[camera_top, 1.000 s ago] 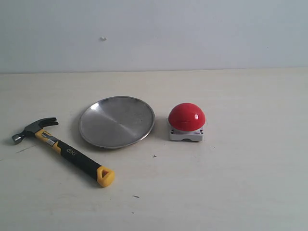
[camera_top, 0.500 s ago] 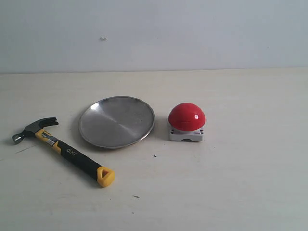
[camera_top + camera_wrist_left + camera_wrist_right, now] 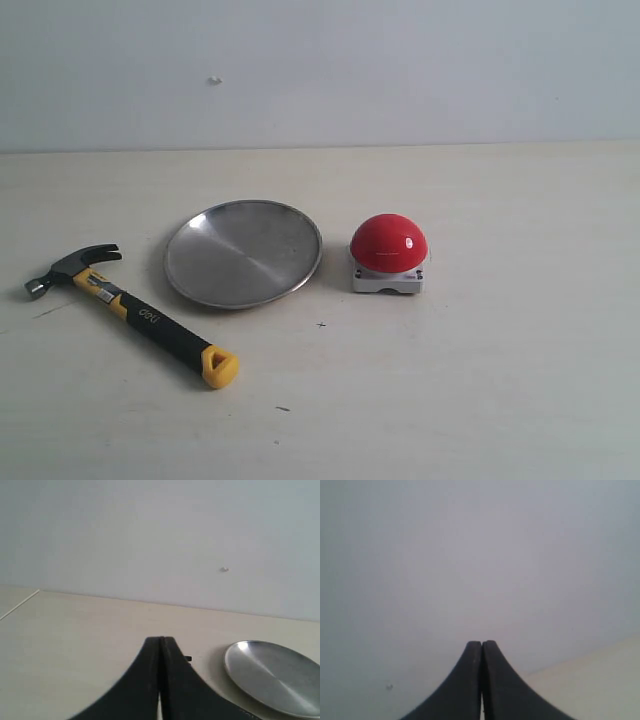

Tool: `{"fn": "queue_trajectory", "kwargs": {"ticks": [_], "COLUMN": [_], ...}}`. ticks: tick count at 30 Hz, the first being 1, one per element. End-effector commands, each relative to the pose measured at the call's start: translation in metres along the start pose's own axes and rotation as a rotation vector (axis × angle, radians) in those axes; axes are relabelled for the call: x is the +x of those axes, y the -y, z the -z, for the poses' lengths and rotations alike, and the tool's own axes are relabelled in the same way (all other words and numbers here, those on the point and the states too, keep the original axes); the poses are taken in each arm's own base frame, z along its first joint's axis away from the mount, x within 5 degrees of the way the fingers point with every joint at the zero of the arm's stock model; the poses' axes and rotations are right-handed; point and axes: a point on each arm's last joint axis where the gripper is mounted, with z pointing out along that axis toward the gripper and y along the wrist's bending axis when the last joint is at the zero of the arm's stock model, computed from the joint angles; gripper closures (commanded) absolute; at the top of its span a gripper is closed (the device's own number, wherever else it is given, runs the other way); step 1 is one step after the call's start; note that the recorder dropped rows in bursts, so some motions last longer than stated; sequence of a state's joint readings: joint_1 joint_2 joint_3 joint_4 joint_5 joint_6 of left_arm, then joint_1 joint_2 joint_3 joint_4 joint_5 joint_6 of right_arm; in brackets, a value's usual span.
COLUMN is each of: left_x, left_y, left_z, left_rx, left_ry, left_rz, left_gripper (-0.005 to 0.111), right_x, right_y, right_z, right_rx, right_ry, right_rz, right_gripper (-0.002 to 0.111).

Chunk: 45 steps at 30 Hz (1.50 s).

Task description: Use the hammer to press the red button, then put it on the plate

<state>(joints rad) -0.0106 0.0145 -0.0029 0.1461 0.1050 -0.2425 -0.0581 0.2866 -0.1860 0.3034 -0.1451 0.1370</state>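
Hammer point(image 3: 130, 312), plate point(image 3: 243, 252) and red button point(image 3: 388, 243) on the counter point(image 3: 480, 380) (none touching); left pincer point(image 3: 161, 642) and right pincer point(image 3: 481, 645) both closed, empty.

Left hand point(image 3: 161, 645) and right hand point(image 3: 481, 647) each have fingers pressed together, gripping nothing.

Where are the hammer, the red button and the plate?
hammer point(image 3: 150, 320): exterior view, middle of its black handle.
red button point(image 3: 388, 242): exterior view, middle of the red dome.
plate point(image 3: 243, 252): exterior view, bare middle of the dish.
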Motion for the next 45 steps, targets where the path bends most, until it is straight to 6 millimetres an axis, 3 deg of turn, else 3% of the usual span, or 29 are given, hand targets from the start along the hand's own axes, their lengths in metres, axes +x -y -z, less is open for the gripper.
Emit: {"fn": "queue_trajectory", "kwargs": {"ticks": [1,8,10,14,20,26,30,35,45], "left_x": [0.001,0.001,0.001,0.001,0.001,0.001,0.001,0.001,0.001], "left_y": [0.000,0.000,0.000,0.000,0.000,0.000,0.000,0.000,0.000], "left_z": [0.000,0.000,0.000,0.000,0.000,0.000,0.000,0.000,0.000], "left_rx": [-0.002,-0.002,-0.002,-0.002,-0.002,-0.002,-0.002,-0.002,-0.002], "left_ry": [0.004,0.004,0.004,0.004,0.004,0.004,0.004,0.004,0.004], "left_rz": [-0.002,-0.002,-0.002,-0.002,-0.002,-0.002,-0.002,-0.002,-0.002], "left_gripper": [0.107,0.107,0.107,0.107,0.107,0.107,0.107,0.107,0.107], "right_x": [-0.018,-0.035,-0.030,-0.009,0.024,0.071,0.106,0.134,0.146], "right_y": [-0.014,-0.034,-0.040,-0.050,-0.071,-0.141,-0.166,-0.172,-0.177], "right_z": [-0.031,-0.080,-0.094,-0.115,-0.135,-0.163,-0.170,-0.169,-0.166], "right_rx": [0.032,0.033,-0.025,-0.171,-0.363,-0.559,-0.519,-0.491,-0.463], "right_ry": [-0.209,-0.651,-0.843,-1.066,-1.175,-1.239,-1.325,-1.351,-1.463], "right_rz": [0.131,0.324,0.343,0.265,0.229,0.371,0.521,0.683,0.560], "right_gripper": [0.108,0.098,0.096,0.096,0.096,0.096,0.096,0.096,0.096]}}
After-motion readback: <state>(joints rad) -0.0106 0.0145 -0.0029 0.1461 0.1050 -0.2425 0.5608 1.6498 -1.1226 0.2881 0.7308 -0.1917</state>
